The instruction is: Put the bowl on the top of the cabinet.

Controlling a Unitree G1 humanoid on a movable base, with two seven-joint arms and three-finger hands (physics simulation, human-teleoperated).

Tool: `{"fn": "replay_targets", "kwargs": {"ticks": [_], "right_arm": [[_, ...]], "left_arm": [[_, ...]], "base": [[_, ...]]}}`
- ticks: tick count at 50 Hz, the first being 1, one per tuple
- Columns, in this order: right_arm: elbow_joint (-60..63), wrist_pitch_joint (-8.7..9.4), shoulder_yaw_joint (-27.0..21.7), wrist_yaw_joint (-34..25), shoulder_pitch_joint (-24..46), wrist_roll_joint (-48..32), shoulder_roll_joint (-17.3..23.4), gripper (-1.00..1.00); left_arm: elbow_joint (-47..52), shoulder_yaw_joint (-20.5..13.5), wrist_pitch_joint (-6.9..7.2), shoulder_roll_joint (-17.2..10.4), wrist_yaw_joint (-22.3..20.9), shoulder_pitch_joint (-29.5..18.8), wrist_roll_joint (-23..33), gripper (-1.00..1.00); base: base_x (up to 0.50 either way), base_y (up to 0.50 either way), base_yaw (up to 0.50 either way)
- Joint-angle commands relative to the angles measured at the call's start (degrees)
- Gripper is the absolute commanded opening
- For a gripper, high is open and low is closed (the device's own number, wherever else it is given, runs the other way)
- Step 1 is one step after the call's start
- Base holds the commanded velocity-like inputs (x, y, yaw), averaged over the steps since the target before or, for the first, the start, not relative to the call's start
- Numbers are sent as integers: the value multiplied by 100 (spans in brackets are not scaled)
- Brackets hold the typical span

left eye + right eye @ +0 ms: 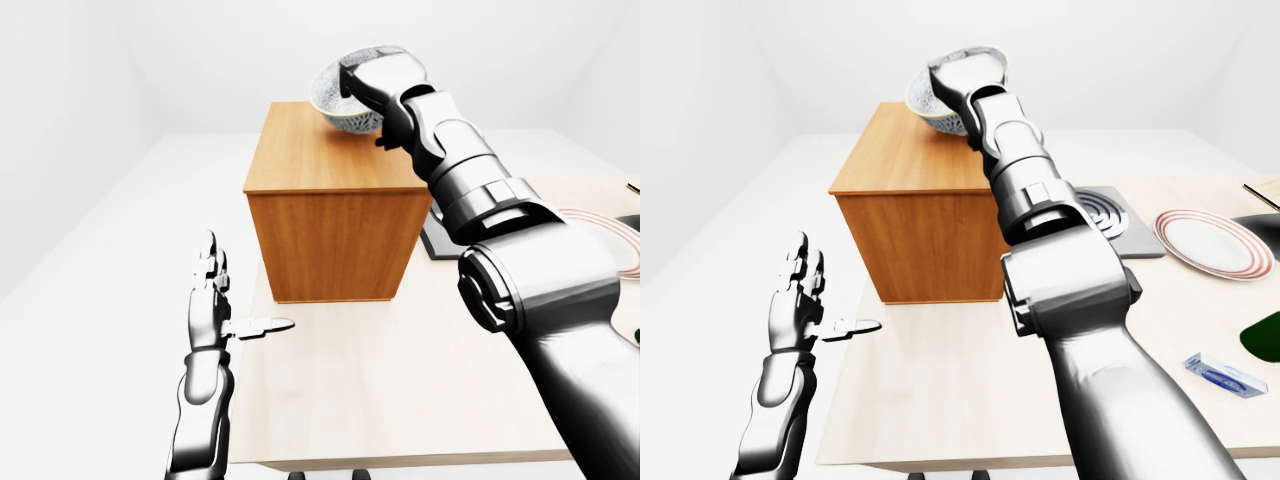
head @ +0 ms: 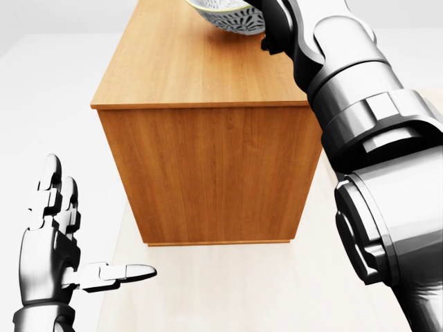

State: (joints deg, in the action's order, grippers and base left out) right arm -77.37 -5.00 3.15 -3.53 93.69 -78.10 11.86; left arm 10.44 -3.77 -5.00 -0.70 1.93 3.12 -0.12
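Grey-patterned, the bowl [image 1: 343, 105] rides in the right hand's [image 1: 372, 92] closed grip just above the far end of the wooden cabinet [image 1: 330, 215], so lowering and release seem next, while the left hand [image 1: 212, 300] idles open.

Bowl [image 1: 340, 105] above the cabinet [image 1: 335, 215] top; cabinet on table [image 1: 400, 390]; plate [image 1: 1214, 243] at right.
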Motion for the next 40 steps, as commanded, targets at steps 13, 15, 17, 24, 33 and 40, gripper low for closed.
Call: {"fn": "replay_targets", "kwargs": {"ticks": [13, 15, 17, 24, 33, 40], "right_arm": [[43, 0, -98, -175, 272, -96, 188, 100], [32, 0, -134, -227, 389, -83, 286, 100], [21, 0, -153, -266, 464, -86, 358, 100], [-19, 0, -235, -408, 837, -172, 776, 100], [-46, 0, -313, -509, 1084, -408, 1246, 100], [-69, 0, -413, -624, 1340, -637, 1766, 100]], "left_arm": [[-27, 1, 0, -5, -10, 3, -7, 100], [0, 4, 0, -6, -14, 9, -8, 100], [-32, 3, 0, -6, -19, 5, -8, 100], [-65, 6, 0, -2, -14, -7, -4, 100], [-30, 13, 0, 1, -14, 13, -7, 100], [-63, 4, 0, -4, -10, -19, -16, 100]], "base": [[0, 0, 0], [0, 0, 0], [0, 0, 0], [0, 0, 0], [0, 0, 0], [0, 0, 0]]}}
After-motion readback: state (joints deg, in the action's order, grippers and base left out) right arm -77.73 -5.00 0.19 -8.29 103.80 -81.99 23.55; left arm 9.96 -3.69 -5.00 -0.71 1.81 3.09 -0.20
